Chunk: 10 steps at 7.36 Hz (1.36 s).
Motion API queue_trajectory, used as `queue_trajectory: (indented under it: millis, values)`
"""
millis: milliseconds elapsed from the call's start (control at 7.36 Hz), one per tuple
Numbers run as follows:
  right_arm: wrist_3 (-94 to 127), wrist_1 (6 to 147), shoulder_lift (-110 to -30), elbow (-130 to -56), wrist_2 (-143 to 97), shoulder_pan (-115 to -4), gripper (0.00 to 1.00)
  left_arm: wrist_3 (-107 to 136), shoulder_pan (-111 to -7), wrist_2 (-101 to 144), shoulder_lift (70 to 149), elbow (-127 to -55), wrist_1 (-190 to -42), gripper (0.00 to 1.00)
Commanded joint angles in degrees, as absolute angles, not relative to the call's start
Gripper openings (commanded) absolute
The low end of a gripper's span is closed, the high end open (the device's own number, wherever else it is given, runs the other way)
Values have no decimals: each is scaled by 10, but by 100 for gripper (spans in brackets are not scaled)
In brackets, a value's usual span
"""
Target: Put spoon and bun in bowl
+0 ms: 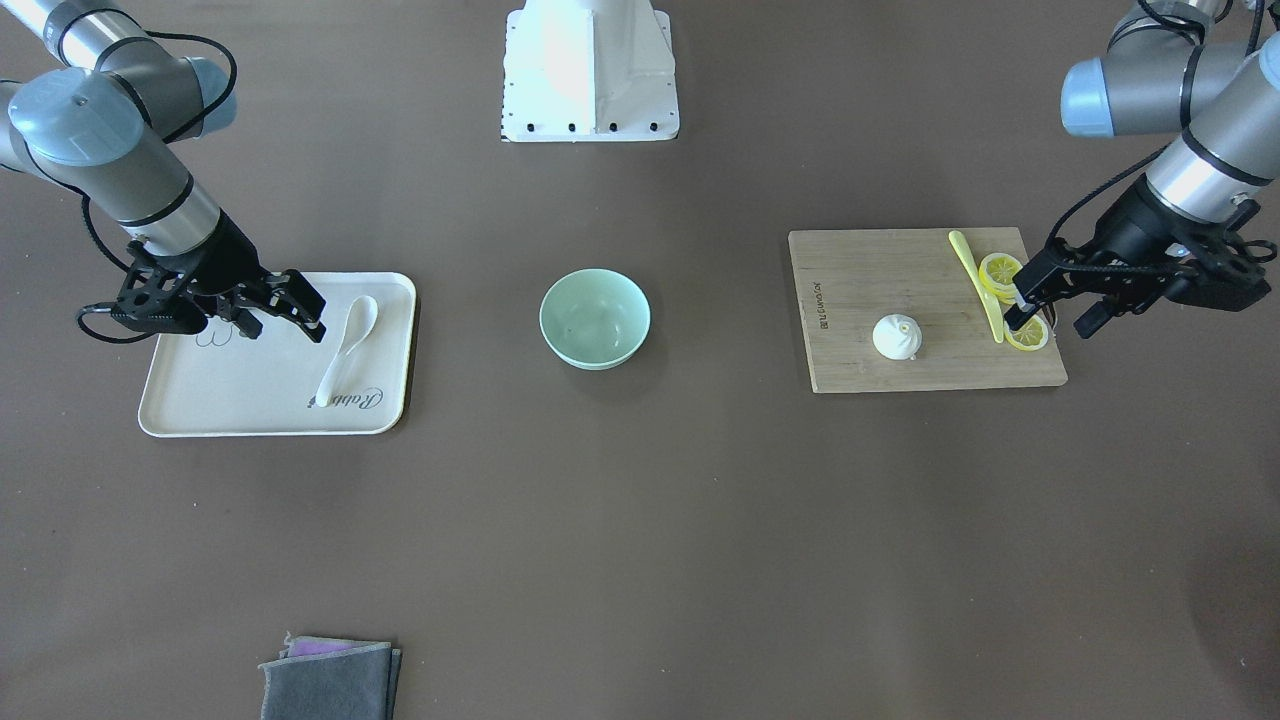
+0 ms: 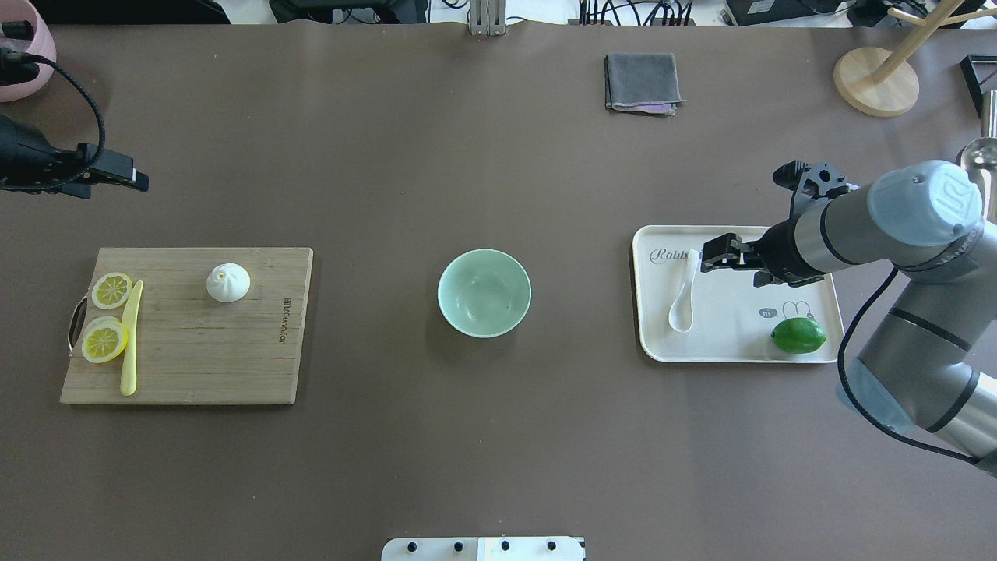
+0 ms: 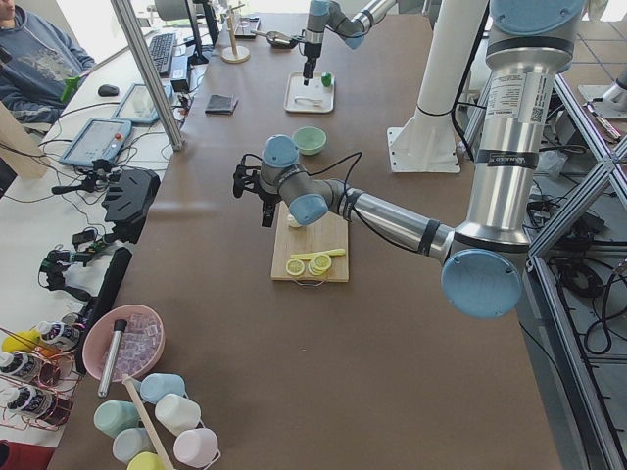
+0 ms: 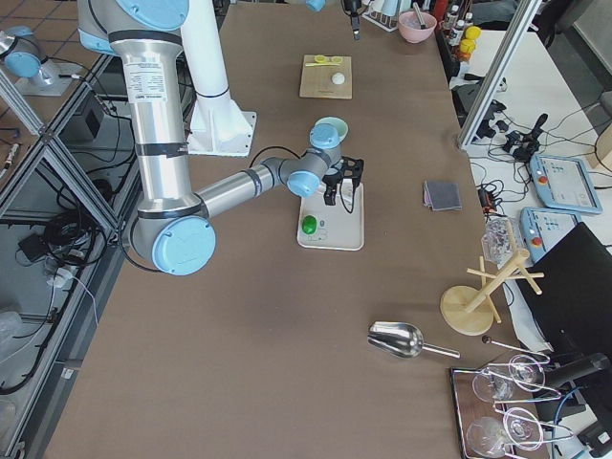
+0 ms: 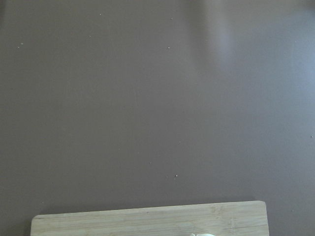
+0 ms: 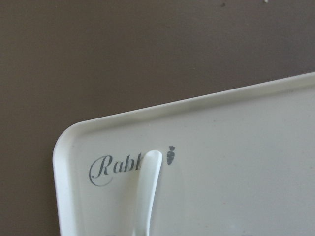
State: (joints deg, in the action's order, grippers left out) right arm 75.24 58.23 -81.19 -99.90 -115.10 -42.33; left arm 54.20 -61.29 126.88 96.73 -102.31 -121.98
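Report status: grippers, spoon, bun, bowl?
Right gripper open, over tray beside spoon. Left gripper open, hovering by cutting board, bun untouched. Bowl empty. Yellow knife and lemon slices lie apart from bun; no blockers seen.

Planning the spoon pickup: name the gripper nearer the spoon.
Right. The right gripper hangs over the tray just beside the spoon; the left gripper is far away, by the cutting board.
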Motion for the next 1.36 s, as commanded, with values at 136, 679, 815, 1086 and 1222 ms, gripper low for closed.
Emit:
queue_trajectory:
  millis: [136,679,815,1086,1222]
  values:
    - [758,582,-763,-940,-1142,-401,66,544,-606,1259,975,-1022,-1208,97]
    - [767,578,-763,-949,-1143,-392,0,576,-595,1243,976,-1019,-1202,97]
    - [775,584,-755,-973,-1144,-392,0,579,-568,1213,976,-1021,-1202,93]
    - [816,640,-689,-990,-1141,-391,0,577,-506,1157,974,-1016,-1202,85]
    - [825,680,-649,-988,-1128,-384,0,577,-479,1150,970,-1017,-1202,85]
